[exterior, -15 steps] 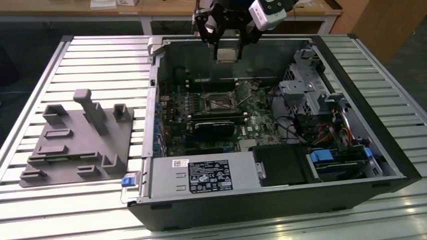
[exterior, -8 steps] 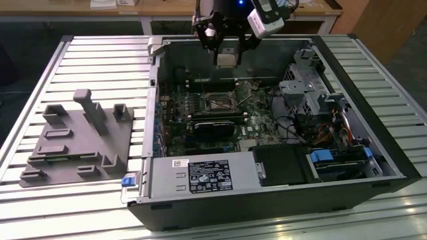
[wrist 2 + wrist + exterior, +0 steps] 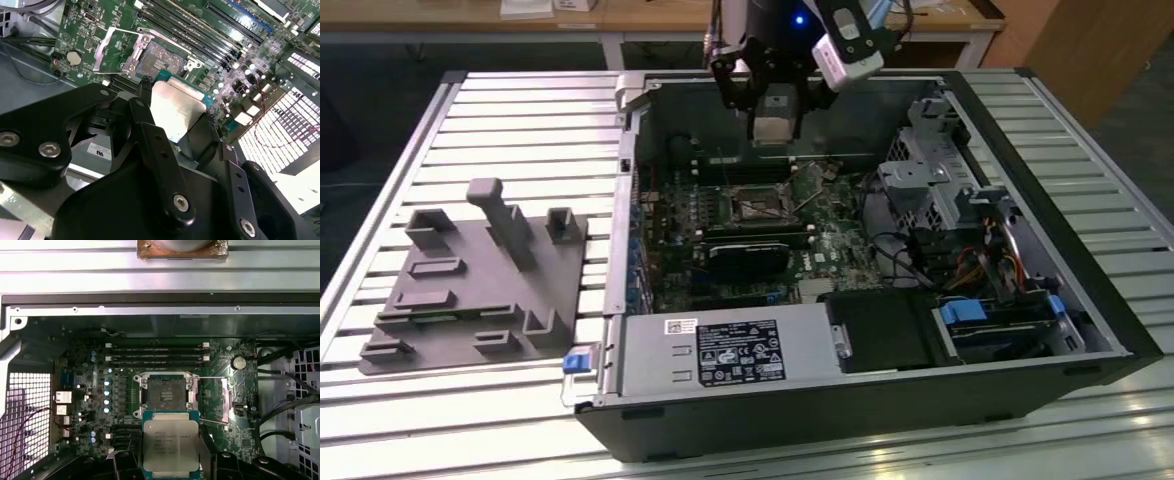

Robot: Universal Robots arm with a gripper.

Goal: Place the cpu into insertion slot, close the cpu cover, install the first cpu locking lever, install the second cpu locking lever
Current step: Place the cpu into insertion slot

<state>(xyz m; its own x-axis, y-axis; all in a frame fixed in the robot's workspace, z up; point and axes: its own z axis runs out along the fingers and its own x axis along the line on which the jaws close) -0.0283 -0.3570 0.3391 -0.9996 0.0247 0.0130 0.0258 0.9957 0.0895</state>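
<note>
Broadly, the exterior view reads from nine o'clock to three. A grey fixture plate lies on the slatted table at nine o'clock, well apart from the work. The opened computer case takes the middle, and the drive cage stands at three o'clock.

My gripper hangs at twelve o'clock, above the far side of the case. Its fingers are drawn in on two opposite edges of the cpu, metal top facing the first wrist camera.

The insertion slot lies at six o'clock from the gripper in the exterior view, near the middle of the board. It is apart from the chip, and nothing touches.

In the first wrist view the cpu's edges run parallel to the slot's rim. I therefore judge that the gap is one of travel across and down, not of twist. The chip looks level with the board, though the second wrist view is too oblique for me to be sure.

In the second wrist view the cpu cover stands swung up beside the slot, leaving the recessed centre bare. I judge the first step to be in hand, with the chip not yet seated.
</note>
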